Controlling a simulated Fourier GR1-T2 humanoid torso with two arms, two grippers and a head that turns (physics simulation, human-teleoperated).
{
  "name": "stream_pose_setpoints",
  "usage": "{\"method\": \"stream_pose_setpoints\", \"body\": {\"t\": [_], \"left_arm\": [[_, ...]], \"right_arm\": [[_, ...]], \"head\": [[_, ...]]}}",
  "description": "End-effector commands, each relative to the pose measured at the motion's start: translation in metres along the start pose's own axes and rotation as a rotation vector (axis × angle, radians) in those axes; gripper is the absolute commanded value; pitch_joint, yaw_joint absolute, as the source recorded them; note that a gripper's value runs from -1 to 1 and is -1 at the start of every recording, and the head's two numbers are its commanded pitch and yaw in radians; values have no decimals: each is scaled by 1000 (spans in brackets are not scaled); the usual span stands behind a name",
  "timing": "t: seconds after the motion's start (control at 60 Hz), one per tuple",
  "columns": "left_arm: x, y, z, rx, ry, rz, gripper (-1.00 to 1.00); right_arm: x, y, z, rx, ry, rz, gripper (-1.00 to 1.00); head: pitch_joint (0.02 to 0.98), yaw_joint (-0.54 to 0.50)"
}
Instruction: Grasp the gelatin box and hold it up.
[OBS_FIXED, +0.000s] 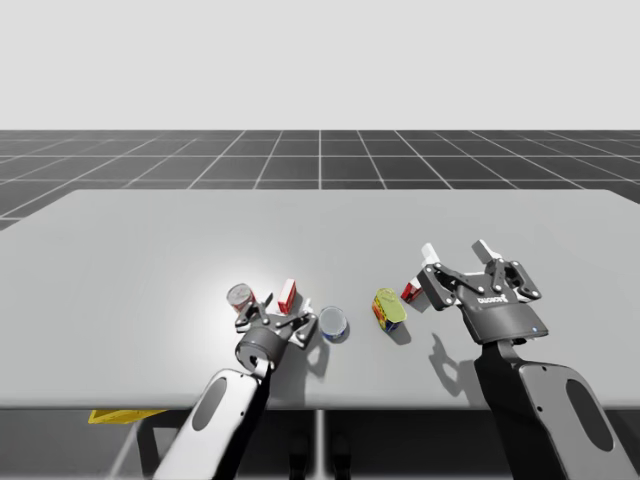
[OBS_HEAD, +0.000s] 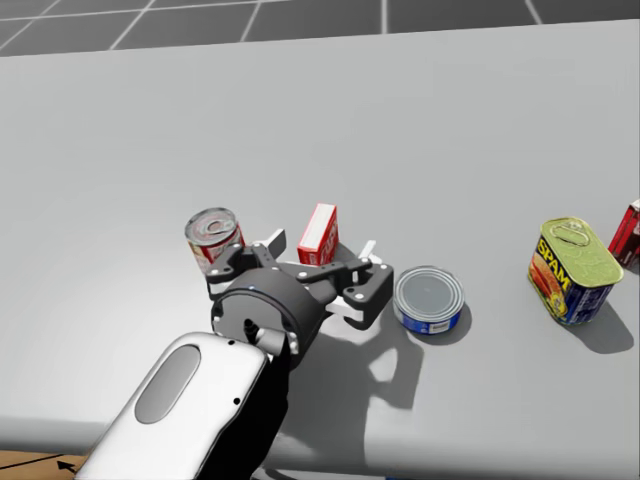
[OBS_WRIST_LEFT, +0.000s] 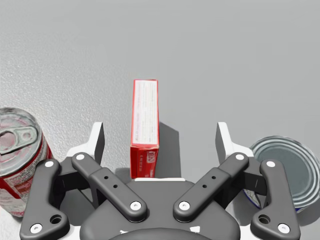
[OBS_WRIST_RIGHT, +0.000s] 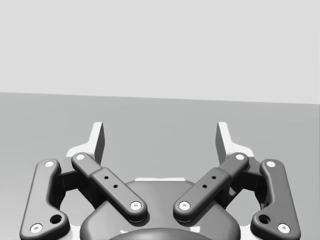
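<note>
A small red and white box (OBS_FIXED: 287, 295) (OBS_HEAD: 318, 233) stands on its narrow edge on the grey table (OBS_FIXED: 150, 260). My left gripper (OBS_FIXED: 283, 312) (OBS_HEAD: 320, 246) (OBS_WRIST_LEFT: 160, 142) is low over the table and open. The box (OBS_WRIST_LEFT: 145, 125) sits between its fingers, nearer the finger on the red can's side, with a gap on both sides. My right gripper (OBS_FIXED: 457, 250) (OBS_WRIST_RIGHT: 160, 140) is raised above the table at the right, open, with nothing between its fingers.
A red can with a silver lid (OBS_FIXED: 240, 296) (OBS_HEAD: 213, 235) (OBS_WRIST_LEFT: 17, 150) stands just outside one left finger, and a flat blue can (OBS_FIXED: 334, 323) (OBS_HEAD: 428, 298) (OBS_WRIST_LEFT: 285, 165) just outside the other. Further right are a yellow and blue tin (OBS_FIXED: 389, 309) (OBS_HEAD: 573, 268) and a second red box (OBS_FIXED: 411, 291) (OBS_HEAD: 628, 232).
</note>
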Motion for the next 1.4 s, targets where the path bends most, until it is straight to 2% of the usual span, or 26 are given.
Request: {"method": "stream_pose_setpoints", "body": {"t": [0.017,0.183,0.25,0.267,0.283,0.333,0.483,0.583,0.767,0.95,1.05,1.4], "left_arm": [[-7,9,-16,34,32,6,-1000],[-14,10,-22,38,42,0,-1000],[-18,10,-23,44,48,-10,-306],[-19,10,-23,46,50,-11,321],[-19,10,-23,46,53,-9,710],[-21,10,-23,46,56,-16,925],[-22,10,-22,39,63,-19,960],[-22,11,-21,34,63,-19,940],[-24,11,-22,29,70,-23,944],[-24,10,-22,21,64,-21,945],[-15,8,-16,9,40,-13,953],[26,2,21,-33,-58,-63,955]], "right_arm": [[1,0,0,-1,-1,-1,-1000],[1,-1,0,-1,-2,-1,-1000],[1,-1,1,-1,-3,-1,-1000],[1,-1,1,-2,-3,-1,-1000],[1,-1,1,-2,-3,-1,-1000],[1,-1,1,-1,-4,-1,-1000],[1,-2,1,-3,-4,0,-1000],[1,-1,0,-4,-4,1,-1000],[1,-3,-1,-6,-5,-3,-1000],[2,-4,-2,-7,-4,-5,-1000],[1,-5,-2,-7,-3,-6,-1000],[1,-6,-3,-4,-2,-11,-1000]], "head": [[829,133],[825,129],[823,129],[822,129],[821,130],[816,131],[746,132],[625,134],[494,137],[462,145],[454,150],[455,163]]}}
